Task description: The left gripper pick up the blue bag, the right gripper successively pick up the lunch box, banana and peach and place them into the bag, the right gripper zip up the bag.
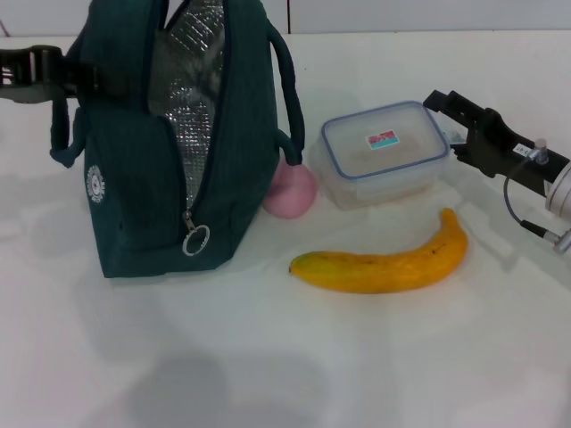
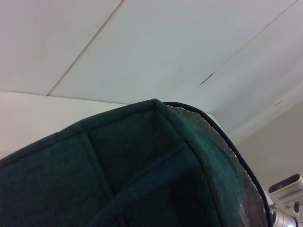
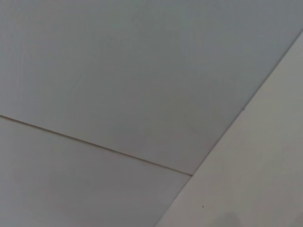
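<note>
The blue bag (image 1: 169,143) stands upright at the left, unzipped, with its silver lining showing. My left gripper (image 1: 62,76) is at the bag's upper left side and looks closed on its fabric. The bag's dark cloth fills the lower part of the left wrist view (image 2: 118,179). The clear lunch box (image 1: 384,152) lies to the right of the bag. My right gripper (image 1: 446,120) is open at the lunch box's right end, just beside it. The pink peach (image 1: 293,192) sits between the bag and the lunch box, partly hidden by the bag. The banana (image 1: 384,263) lies in front of the lunch box.
The white table (image 1: 268,374) runs wide in front of the bag and banana. A bag handle (image 1: 290,89) arches toward the lunch box. The zipper ring (image 1: 196,239) hangs low on the bag's front. The right wrist view shows only pale wall and surface.
</note>
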Controlling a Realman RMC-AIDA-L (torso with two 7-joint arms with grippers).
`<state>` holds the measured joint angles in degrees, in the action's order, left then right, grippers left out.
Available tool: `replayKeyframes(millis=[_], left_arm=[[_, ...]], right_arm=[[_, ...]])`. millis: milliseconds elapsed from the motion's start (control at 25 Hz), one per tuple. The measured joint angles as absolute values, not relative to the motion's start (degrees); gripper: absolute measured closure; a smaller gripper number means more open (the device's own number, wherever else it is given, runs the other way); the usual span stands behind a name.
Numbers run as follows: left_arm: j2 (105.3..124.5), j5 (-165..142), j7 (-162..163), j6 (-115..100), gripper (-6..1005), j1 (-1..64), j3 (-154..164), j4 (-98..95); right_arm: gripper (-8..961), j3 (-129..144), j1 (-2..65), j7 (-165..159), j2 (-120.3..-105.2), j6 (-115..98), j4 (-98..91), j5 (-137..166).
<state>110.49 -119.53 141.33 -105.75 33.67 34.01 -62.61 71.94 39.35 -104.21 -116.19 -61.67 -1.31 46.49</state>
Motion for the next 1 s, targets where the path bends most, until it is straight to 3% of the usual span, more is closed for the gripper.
replayKeyframes(millis=[440,640,1000], left_arm=[[110.24,-119.5,140.6,-105.8,963,33.4,34.0,-61.8],[110.21,-119.5,140.1,-105.9,962,33.2,34.0,-61.8],[110.26,-120.0,139.8,-106.1,962,33.0,34.0,-61.8]], right_arm=[[217,72.7,39.7,-103.5,-116.19,-60.8,-2.4,46.5],[447,73.8,38.9,-103.1,-116.19,-60.5,-3.8,46.5],[642,74.3,38.5,-102.9,-116.19,-60.6,-4.0,46.5]])
